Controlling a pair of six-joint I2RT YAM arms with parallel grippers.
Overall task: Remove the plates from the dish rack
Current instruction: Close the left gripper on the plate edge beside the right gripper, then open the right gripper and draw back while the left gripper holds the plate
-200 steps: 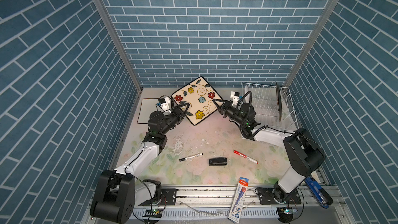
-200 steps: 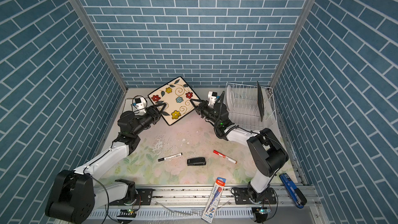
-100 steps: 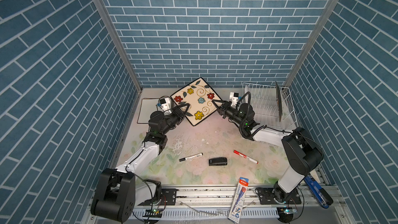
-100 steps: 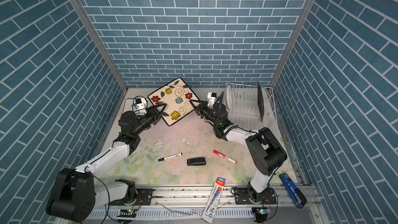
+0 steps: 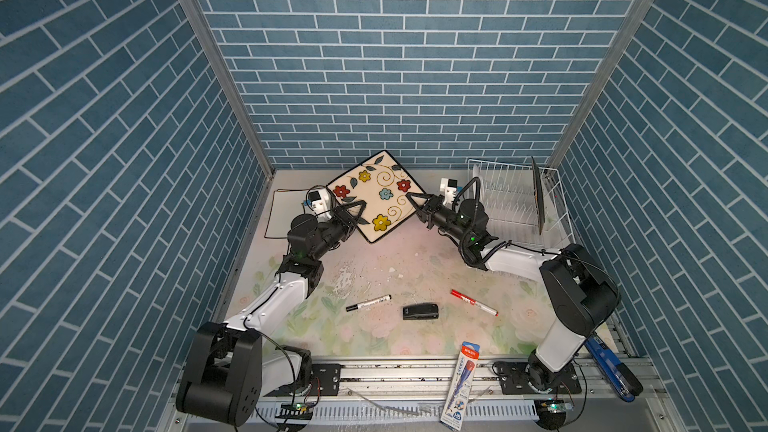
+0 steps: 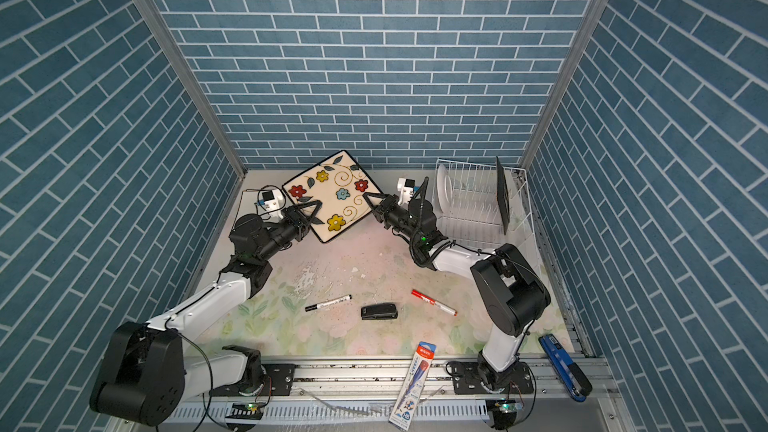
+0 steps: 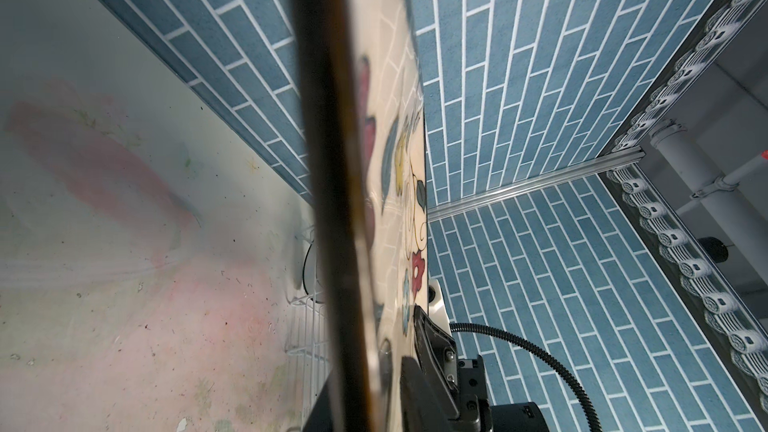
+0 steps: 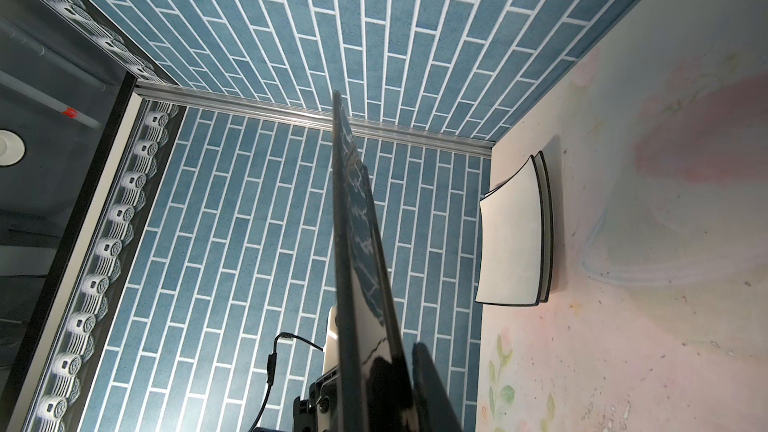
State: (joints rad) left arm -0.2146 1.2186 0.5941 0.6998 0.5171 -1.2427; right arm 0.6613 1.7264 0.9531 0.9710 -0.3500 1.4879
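Note:
A square flower-patterned plate (image 5: 376, 197) hangs tilted above the table's back middle, held near its right corner. My left gripper (image 5: 360, 209) is closing on its lower-left edge, one finger on each face. At the right corner my right gripper (image 5: 412, 198) is shut on the same plate. In the left wrist view the plate (image 7: 390, 160) shows edge-on, and in the right wrist view I see its dark back (image 8: 361, 222). The white wire dish rack (image 5: 515, 201) at the back right holds an upright black plate (image 5: 538, 197) and a round white plate (image 6: 444, 189). Two white square plates (image 8: 513, 234) lie stacked at the back left.
A black marker (image 5: 368, 303), a black stapler (image 5: 420, 311) and a red marker (image 5: 473, 303) lie on the flowered mat near the front. A pen package (image 5: 463, 384) rests on the front rail and a blue tool (image 5: 611, 367) lies at the front right. Brick walls close three sides.
The flower plate and both arms have barely shifted. The left gripper's fingers have drawn closer together onto the plate's lower-left edge.

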